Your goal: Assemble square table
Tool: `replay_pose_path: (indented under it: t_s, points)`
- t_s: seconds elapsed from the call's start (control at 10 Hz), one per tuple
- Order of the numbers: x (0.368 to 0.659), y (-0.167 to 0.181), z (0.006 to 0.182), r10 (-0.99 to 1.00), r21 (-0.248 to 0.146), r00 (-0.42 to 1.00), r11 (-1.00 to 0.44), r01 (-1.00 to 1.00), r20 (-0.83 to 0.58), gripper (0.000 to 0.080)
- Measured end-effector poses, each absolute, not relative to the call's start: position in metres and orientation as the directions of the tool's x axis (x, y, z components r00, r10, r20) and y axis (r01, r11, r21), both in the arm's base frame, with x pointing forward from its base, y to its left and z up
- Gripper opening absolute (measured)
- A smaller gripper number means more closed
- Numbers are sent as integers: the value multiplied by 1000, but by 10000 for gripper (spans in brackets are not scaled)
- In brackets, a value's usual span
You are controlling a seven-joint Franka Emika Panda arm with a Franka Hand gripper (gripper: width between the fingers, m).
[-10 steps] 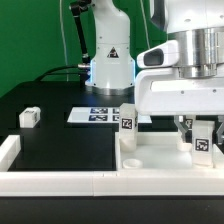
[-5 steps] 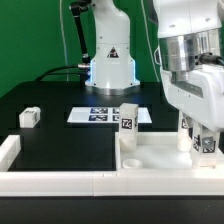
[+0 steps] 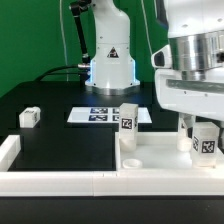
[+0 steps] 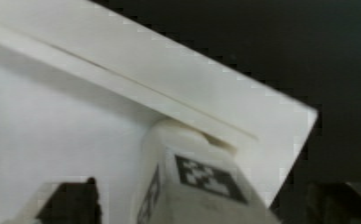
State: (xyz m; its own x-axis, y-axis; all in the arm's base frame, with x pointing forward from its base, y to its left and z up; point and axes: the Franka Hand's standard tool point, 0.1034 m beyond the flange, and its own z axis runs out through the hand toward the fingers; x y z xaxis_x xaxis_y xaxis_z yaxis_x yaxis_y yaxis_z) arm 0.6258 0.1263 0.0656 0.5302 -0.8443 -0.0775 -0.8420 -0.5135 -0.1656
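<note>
The white square tabletop slab (image 3: 165,157) lies at the exterior view's right; it fills much of the wrist view (image 4: 52,120). One tagged white leg (image 3: 129,118) stands upright at its far left corner. Another tagged leg (image 3: 205,141) stands at the right corner, also seen in the wrist view (image 4: 195,175). My gripper (image 3: 200,122) hovers just over this leg. In the wrist view the gripper (image 4: 203,205) is open, its dark fingers (image 4: 70,200) on either side of the leg with a gap on each side. A small leg block (image 3: 29,117) lies far left on the black table.
The marker board (image 3: 100,115) lies flat behind the slab near the robot base (image 3: 110,65). A low white border wall (image 3: 55,182) runs along the front edge and turns up at the left (image 3: 8,150).
The wrist has turned over the right leg and the gripper has opened wider. The right leg has turned in place; the other parts have not shifted.
</note>
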Motion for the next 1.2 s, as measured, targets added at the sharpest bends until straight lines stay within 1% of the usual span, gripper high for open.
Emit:
replay_pose_path:
  t_s: [0.1,0.2,0.3,0.4,0.5,0.6,0.7,0.8,0.9,1.0,1.1,1.2]
  points:
    - [626,124,65,-822,-168,566,-550,-818,-69,616]
    - [626,123,65,-791,-171,609,-593,-787,-59,639]
    - [626,124,65,-718,-176,695,-680,-712,-39,648]
    - [627,123,65,-557,-158,831,-821,-548,14,648]
    - [628,121,66,-382,-135,923,-918,-372,53,648]
    - [636,113,73,-224,-135,968,-969,-208,112,648]
    - [635,113,74,-220,-137,965,-970,-202,139,648]
    - [632,114,72,-250,-139,960,-962,-233,124,648]
    - [633,113,72,-251,-138,960,-963,-233,125,553]
    - [632,114,71,-292,-144,949,-951,-274,118,553]
    - [632,114,71,-377,-156,920,-920,-359,103,350]
    - [632,113,71,-436,-161,895,-894,-418,93,291]
